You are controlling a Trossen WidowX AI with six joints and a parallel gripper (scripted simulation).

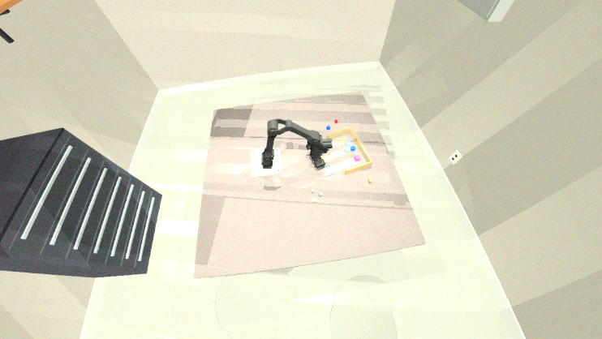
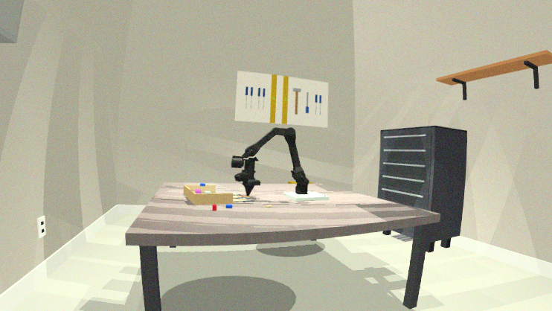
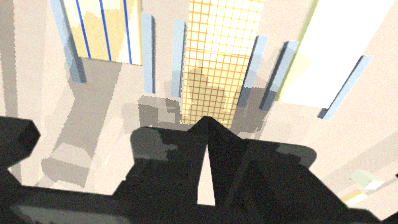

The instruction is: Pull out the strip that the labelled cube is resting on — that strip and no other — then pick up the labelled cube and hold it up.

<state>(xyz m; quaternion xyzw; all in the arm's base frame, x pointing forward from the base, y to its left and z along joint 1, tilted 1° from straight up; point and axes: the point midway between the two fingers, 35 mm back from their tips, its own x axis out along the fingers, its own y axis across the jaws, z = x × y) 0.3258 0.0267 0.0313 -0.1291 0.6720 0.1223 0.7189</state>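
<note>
My gripper is shut on the near end of the middle strip, which has an orange grid. This strip's end sticks out past its two blue-grey rails. A strip with blue lines lies on the left in the wrist view, and a plain pale strip on the right. In the top view, a pink cube is at the far end of the plain strip, and two pale teal cubes are near the other strips' far ends. I cannot read any label.
A low wooden wall surrounds the far side of the strips. A blue piece is beside the teal cubes. Outside the wall are a red piece, another blue piece and an orange piece.
</note>
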